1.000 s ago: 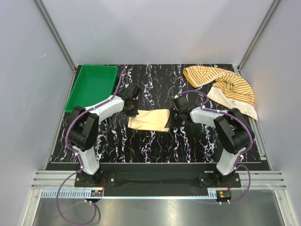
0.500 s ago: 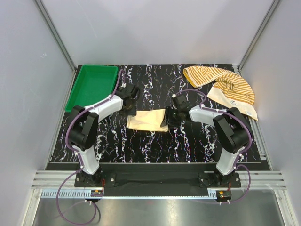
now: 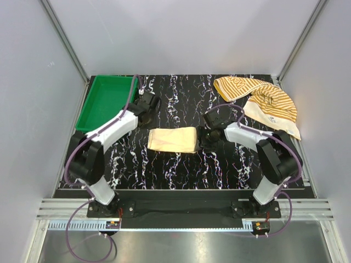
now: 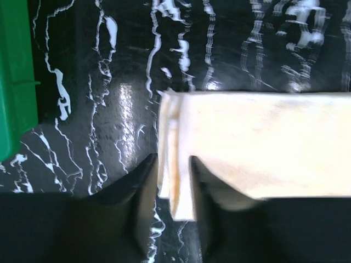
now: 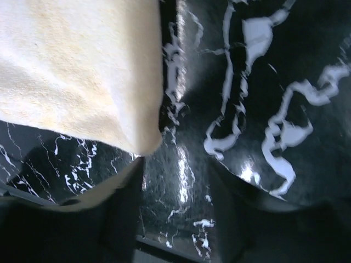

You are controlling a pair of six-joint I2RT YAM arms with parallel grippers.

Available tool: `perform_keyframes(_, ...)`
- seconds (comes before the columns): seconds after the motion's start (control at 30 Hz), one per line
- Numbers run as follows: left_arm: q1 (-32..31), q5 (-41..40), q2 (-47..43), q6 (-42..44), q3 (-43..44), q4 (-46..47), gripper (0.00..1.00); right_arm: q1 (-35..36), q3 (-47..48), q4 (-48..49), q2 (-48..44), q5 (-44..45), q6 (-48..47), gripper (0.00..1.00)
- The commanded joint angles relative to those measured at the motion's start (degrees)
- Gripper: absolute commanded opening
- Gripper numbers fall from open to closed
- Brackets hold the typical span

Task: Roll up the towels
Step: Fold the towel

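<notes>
Hovering at opposite ends of the pale yellow towel (image 3: 173, 139), my left gripper (image 4: 171, 161) gapes narrowly, my right gripper (image 5: 178, 170) wide.

Yellow towel (image 4: 258, 142) — right end cut off in left wrist view, lower edge partly behind jaws.

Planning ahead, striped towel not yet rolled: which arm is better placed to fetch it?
Right. The striped towel lies far right, nearest the right arm; the left arm sits beyond the yellow towel.
</notes>
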Motion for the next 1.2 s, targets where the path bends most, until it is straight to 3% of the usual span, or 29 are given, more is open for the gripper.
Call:
perform_keyframes(0.0,-2.66,1.88,-6.89,-1.33,-4.38,2.97,0.22,0.04,-0.73,-6.36,-6.86,5.29,-1.82,0.51)
perform_keyframes(0.03,-3.36,3.72,-7.68,-1.59,-5.98,5.94,0.15,0.04,-1.08,-5.23,-8.87,4.08,-1.91,0.27)
perform_keyframes(0.1,-3.8,11.01,-9.18,-2.73,-11.49,9.99,0.03,0.04,-2.22,-3.03,-10.47,1.53,-1.91,0.16)
perform_keyframes(0.17,-3.89,17.32,-9.62,-3.96,-14.77,15.88,0.0,0.04,-2.32,-0.48,-11.09,-1.99,-0.94,0.02)
perform_keyframes(0.3,-4.07,20.61,-8.49,-5.9,-19.61,21.08,0.0,0.04,-2.14,4.88,-8.9,-6.74,1.34,0.0)
perform_keyframes(0.53,-3.98,18.33,-5.15,-5.38,-18.39,19.51,0.0,0.04,-1.61,12.61,1.9,-12.01,3.8,0.0)
perform_keyframes(1.17,1.21,6.37,-1.72,-3.97,-22.96,17.22,0.0,-0.05,-6.36,10.08,3.68,-7.27,3.54,0.0)
